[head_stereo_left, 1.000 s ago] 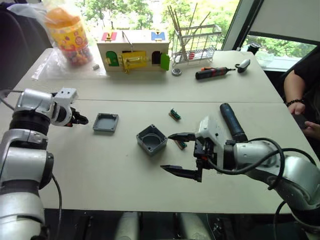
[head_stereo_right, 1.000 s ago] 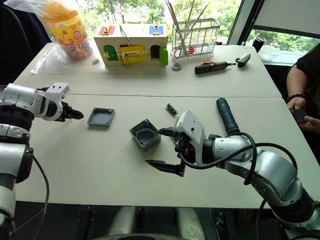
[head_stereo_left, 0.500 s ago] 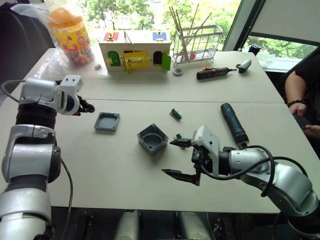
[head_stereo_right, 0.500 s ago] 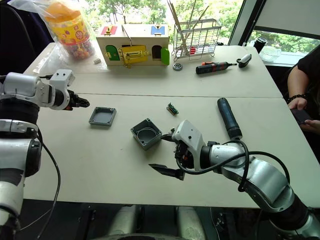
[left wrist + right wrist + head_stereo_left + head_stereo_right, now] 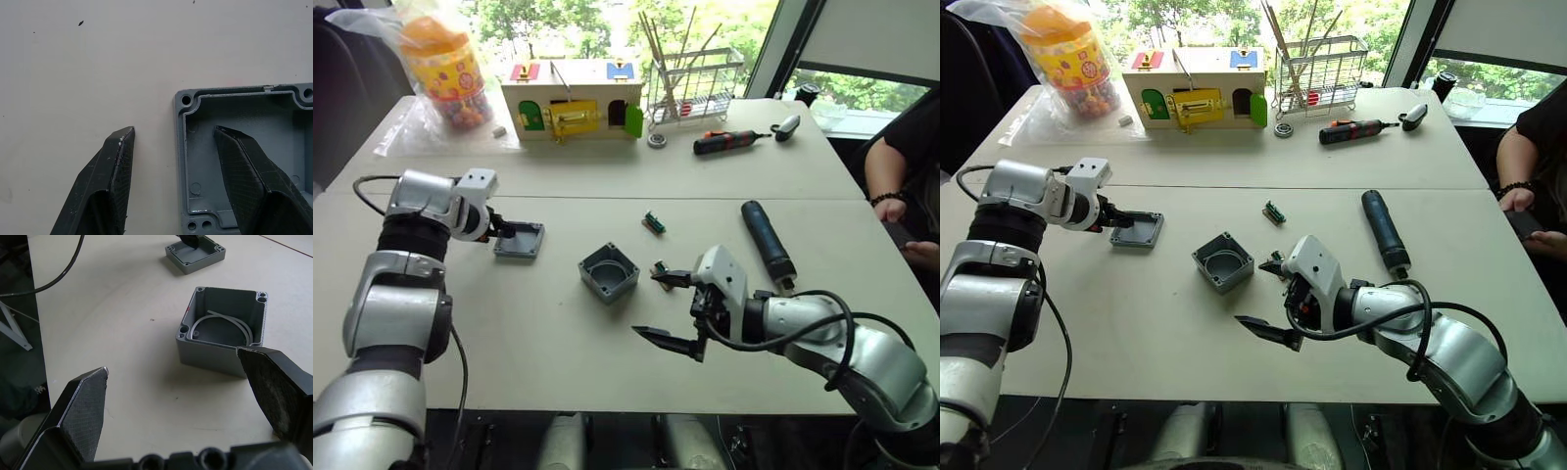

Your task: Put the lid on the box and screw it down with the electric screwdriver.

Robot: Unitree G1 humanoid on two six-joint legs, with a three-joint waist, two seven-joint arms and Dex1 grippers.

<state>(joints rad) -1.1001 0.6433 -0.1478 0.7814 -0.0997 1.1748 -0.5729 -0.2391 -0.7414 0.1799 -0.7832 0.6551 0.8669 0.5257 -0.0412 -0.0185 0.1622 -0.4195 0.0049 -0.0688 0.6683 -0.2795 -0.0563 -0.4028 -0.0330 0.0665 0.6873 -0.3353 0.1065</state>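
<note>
The left gripper [image 5: 171,142] is at the lid [image 5: 520,240] now, fingers spread, one finger [image 5: 249,166] inside the rim and the other on the bare surface [image 5: 509,333] just outside the lid's edge. That wall sits between them, ready to be pinched, but nothing is gripped yet. The lid lies open side up, near the box [image 5: 609,273] but clearly apart from it.

Over on the other side, the right gripper [image 5: 671,310] hovers just beside the box with its fingers spread wide and empty. The box stands upright, mouth open, with a pale loop of gasket or wire lying in its bottom.

The electric screwdriver [image 5: 766,242] lies untouched on the surface beyond the right arm, well clear of the box. A small green part [image 5: 655,223] rests between lid and driver.

So this looks like the pick-up of the lid, the first step. Next the left fingers need to close on that rim wall, lift, turn the lid over and line up its corner holes with the box's. The right gripper seems placed to take the small part beside the box.
</note>
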